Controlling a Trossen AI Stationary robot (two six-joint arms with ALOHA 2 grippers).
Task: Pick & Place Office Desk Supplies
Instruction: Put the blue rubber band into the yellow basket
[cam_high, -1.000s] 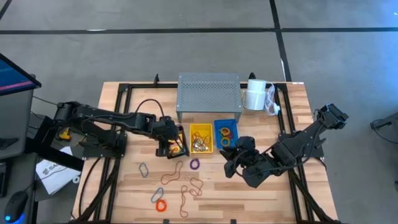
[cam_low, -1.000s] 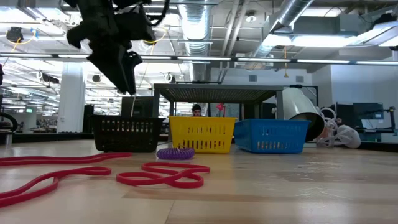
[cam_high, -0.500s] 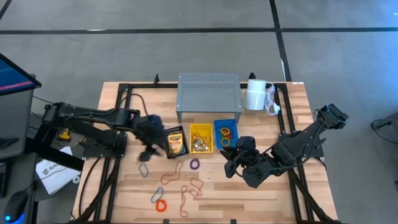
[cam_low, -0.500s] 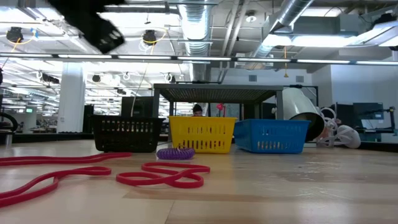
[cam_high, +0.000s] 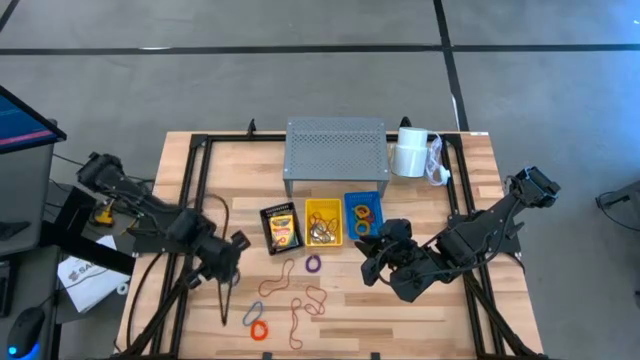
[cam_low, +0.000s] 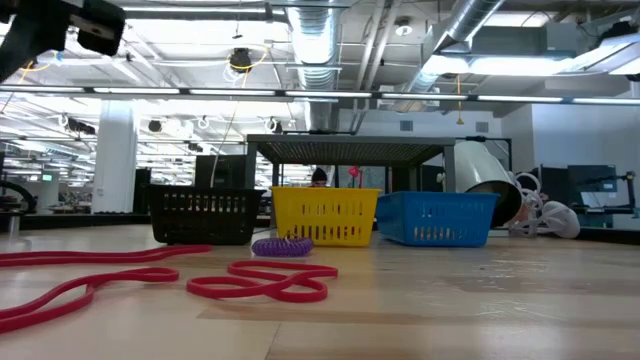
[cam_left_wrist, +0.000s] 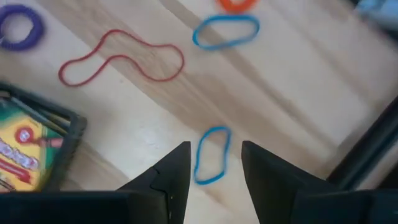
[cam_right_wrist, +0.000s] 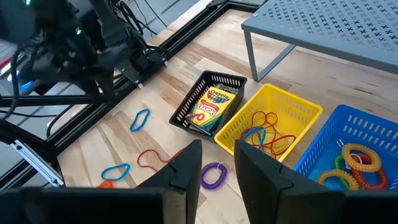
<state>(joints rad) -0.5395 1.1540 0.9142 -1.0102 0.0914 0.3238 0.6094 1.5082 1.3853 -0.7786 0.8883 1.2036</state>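
Grey riser behind three baskets

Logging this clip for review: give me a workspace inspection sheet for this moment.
Surface: wooden table.
Job's things: crayon box in black basket; yellow bin and blue bin hold bands; loose bands at front.
Clutter: grey riser, white roll at back.
Grippers: left gripper open above a blue band; right gripper open, empty, waiting beside the bins.
Cables: along left arm.
Surroundings: monitor at left.
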